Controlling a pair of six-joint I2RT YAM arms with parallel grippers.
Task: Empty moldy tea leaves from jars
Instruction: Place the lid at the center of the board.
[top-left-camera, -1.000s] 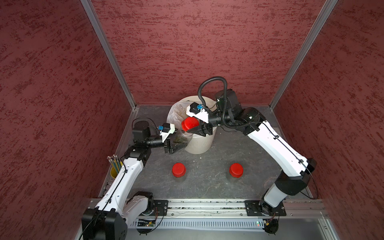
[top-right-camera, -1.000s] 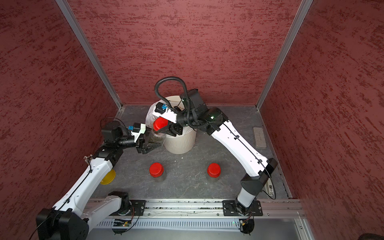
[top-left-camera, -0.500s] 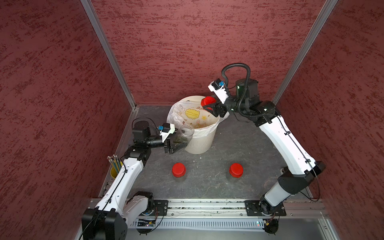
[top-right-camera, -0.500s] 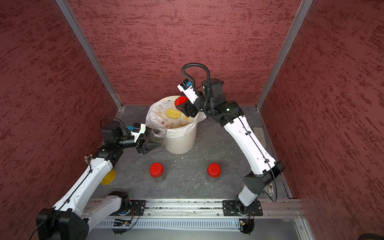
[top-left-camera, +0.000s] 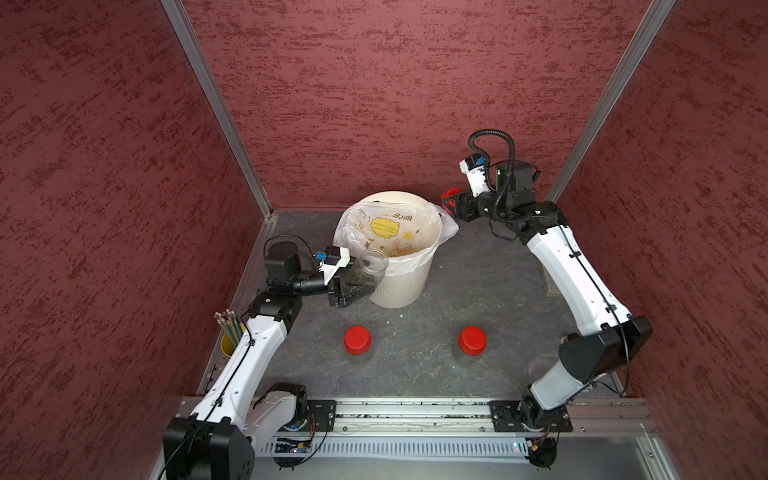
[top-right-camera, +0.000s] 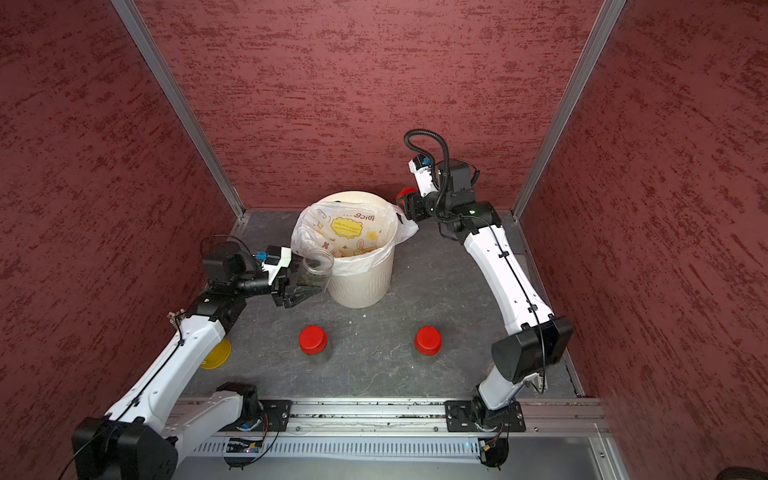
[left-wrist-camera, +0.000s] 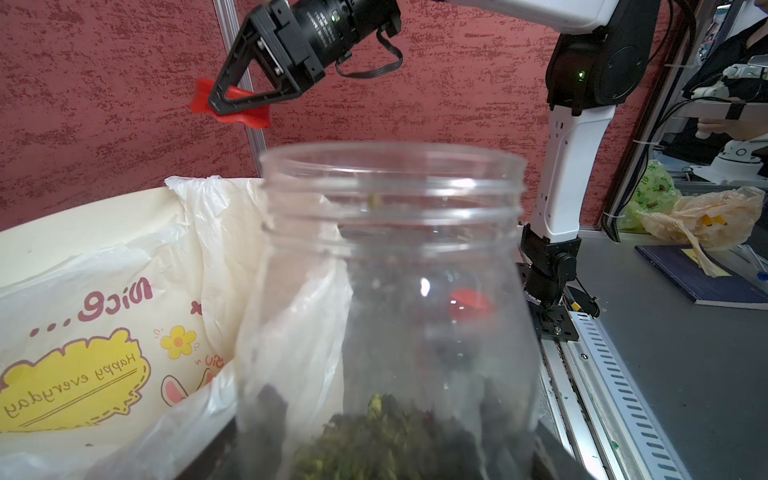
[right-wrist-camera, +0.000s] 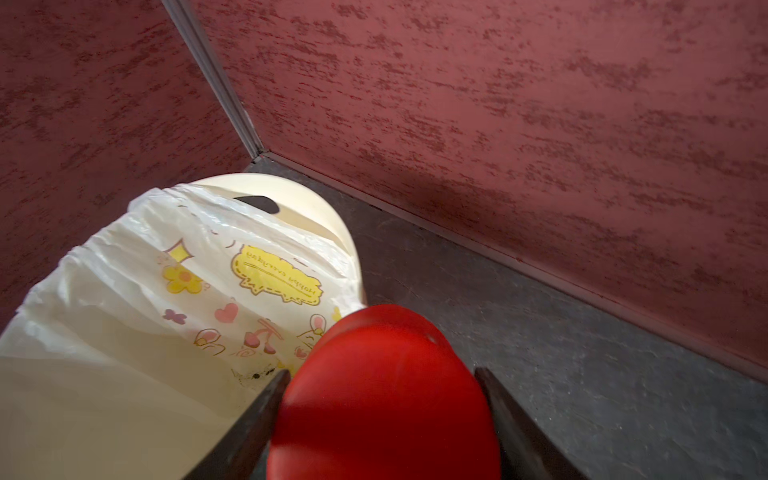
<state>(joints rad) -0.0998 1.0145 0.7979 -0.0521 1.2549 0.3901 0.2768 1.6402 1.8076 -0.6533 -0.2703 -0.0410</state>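
A clear, lidless jar leans toward the cream bin at its front left. My left gripper is shut on the jar's lower body. Dark green tea leaves lie in the jar's bottom. Off the bin's back right, above the floor, my right gripper is shut on a red lid. Two more jars with red lids stand upright in front of the bin.
The bin is lined with a printed white bag that spills over its rim. A yellow cup of pencils sits by the left wall. A flat light grey pad lies by the right wall. Red walls close three sides; a metal rail runs along the front.
My right gripper has carried the red lid from the jar at the bin's front left, up over the bin, to its back right. The left gripper and jar have stayed put.
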